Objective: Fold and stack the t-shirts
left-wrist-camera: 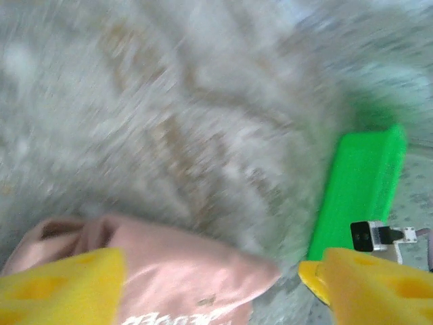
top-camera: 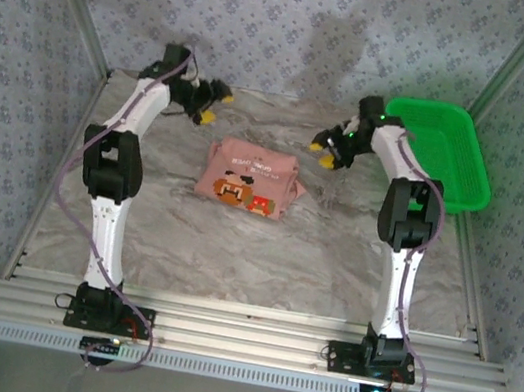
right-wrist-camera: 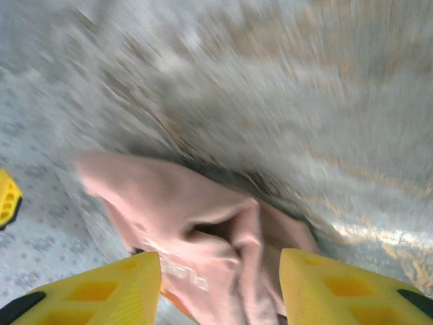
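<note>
Jaws are apart and empty on both the left gripper point(top-camera: 214, 98) and right gripper point(top-camera: 328, 151), hovering off the far corners of the folded pink t-shirt point(top-camera: 250, 179) mid-table point(top-camera: 232, 252). Its right edge looks bunched, so a sloppy regrab could drag the fold loose imo.

Motion is blurring the table point(left-wrist-camera: 203, 115) in both wrist views. The bottom edge is cutting off the t-shirt point(left-wrist-camera: 169, 257) and the left tool point(left-wrist-camera: 211, 271) (the shirt's white lettering is smearing past reading); from above, its text is showing too small to read.
</note>
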You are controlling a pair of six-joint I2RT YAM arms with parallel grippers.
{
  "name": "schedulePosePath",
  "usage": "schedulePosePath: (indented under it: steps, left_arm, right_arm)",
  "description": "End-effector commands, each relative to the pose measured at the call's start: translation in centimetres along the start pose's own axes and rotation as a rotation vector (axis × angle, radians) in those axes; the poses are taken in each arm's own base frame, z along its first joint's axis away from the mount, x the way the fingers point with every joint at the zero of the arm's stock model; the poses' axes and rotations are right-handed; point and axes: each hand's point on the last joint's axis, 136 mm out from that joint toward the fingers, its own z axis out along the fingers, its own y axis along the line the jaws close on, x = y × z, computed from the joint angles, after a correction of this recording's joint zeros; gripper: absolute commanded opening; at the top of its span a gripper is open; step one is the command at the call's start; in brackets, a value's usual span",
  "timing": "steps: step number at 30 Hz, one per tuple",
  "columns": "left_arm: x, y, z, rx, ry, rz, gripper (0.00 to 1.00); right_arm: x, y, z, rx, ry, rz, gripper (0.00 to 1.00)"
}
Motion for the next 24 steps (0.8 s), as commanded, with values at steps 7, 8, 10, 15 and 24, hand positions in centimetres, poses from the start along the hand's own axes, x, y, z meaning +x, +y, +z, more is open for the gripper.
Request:
schedulePosePath:
  steps: [7, 8, 10, 15, 24]
  left_arm:
    - [2.6, -6.2, -10.5, -0.013, -0.080, 0.283, 0.89]
    - [3.1, -6.1, -11.8, 0.002, -0.110, 0.311, 0.90]
    - [4.1, -4.1, -13.7, 0.004, -0.164, 0.316, 0.92]
    - [6.2, 0.7, -20.1, -0.109, -0.371, 0.394, 1.00]
    - [10.0, 15.8, -23.6, -0.539, -0.567, 0.343, 1.00]
  right_arm:
    - [6.4, 5.6, -9.6, -0.007, -0.119, -0.235, 0.57]
    - [8.0, 5.4, -9.9, -0.003, -0.138, -0.263, 0.62]
    - [10.4, 4.7, -11.1, 0.012, -0.199, -0.317, 0.73]
    - [15.0, -1.4, -14.7, 0.177, -0.362, -0.410, 0.87]
    - [17.9, -17.4, -21.6, 0.537, -0.831, -0.368, 1.00]
